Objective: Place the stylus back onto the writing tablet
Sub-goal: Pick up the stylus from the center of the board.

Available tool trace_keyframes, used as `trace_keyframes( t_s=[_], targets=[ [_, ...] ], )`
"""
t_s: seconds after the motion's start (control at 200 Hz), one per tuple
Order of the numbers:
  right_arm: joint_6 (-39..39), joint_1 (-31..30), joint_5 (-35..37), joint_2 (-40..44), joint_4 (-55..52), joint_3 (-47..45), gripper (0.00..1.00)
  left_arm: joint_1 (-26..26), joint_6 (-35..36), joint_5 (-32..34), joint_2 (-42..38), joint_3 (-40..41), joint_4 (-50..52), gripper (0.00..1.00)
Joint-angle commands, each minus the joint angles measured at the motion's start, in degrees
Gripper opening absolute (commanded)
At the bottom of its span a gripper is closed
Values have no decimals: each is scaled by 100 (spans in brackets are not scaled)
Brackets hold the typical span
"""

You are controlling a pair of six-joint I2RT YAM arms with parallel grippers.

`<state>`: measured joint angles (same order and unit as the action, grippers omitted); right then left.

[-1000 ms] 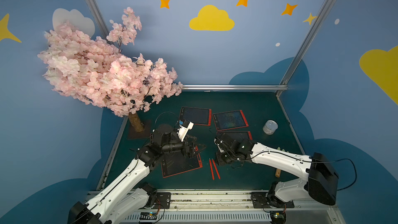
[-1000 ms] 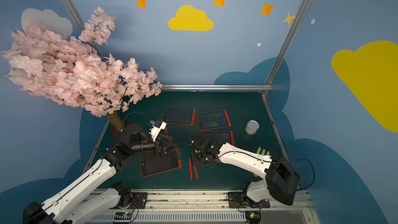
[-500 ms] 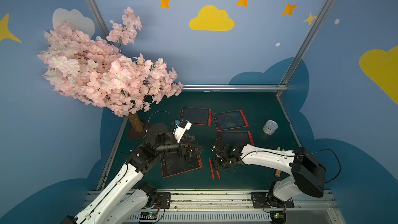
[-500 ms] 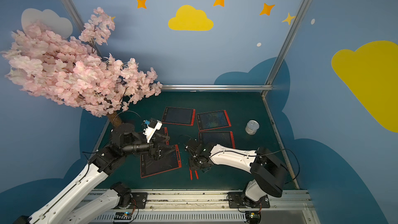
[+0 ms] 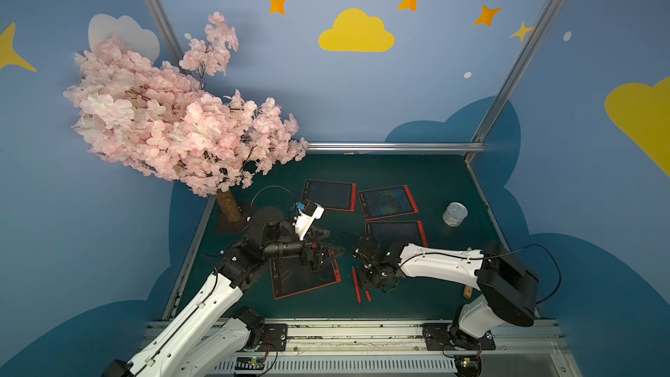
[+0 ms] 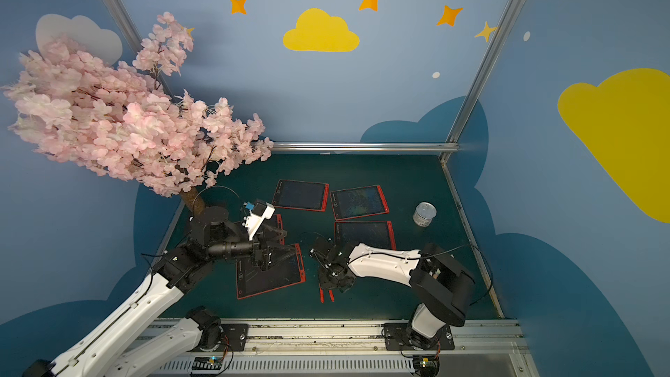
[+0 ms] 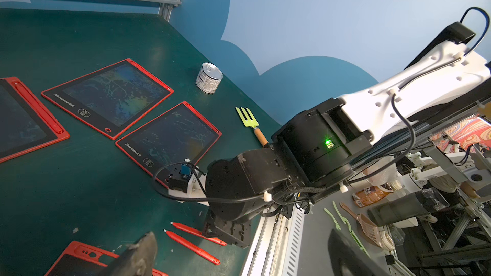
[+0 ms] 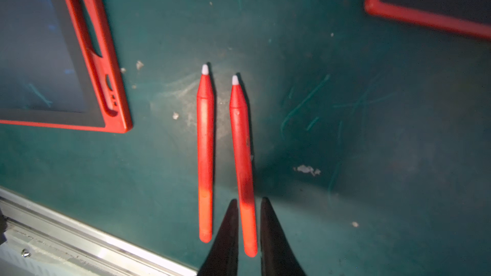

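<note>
Squarely between right tool [image 8: 249,199] fingers, stylus [image 8: 242,142] tail — second stylus [image 8: 206,155] beside.

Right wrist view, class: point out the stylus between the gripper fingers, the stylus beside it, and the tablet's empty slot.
Flanked stylus [image 8: 242,142]: right wrist view, mid-barrel.
Free stylus [image 8: 206,142]: right wrist view, mid-barrel.
Empty slot [image 8: 93,39]: right wrist view, dark recess.

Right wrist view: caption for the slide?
Right claw straddling the tail of one red stylus; a second stylus lies alongside, tablet nearby.
</note>
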<state>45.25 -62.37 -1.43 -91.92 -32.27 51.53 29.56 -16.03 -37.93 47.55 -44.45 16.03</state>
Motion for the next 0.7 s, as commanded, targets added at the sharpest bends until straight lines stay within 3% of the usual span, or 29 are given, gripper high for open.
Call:
trace_keyframes(
  t_s=[0.0, 0.696],
  targets=[
    [79, -37, -24, -122, -170, 6, 17, -10, 63, -147, -71, 40, -20, 99],
    [76, -142, 11, -454, -380, 225, 14, -7, -76, -289, -114, 122, -267, 99]
  ],
)
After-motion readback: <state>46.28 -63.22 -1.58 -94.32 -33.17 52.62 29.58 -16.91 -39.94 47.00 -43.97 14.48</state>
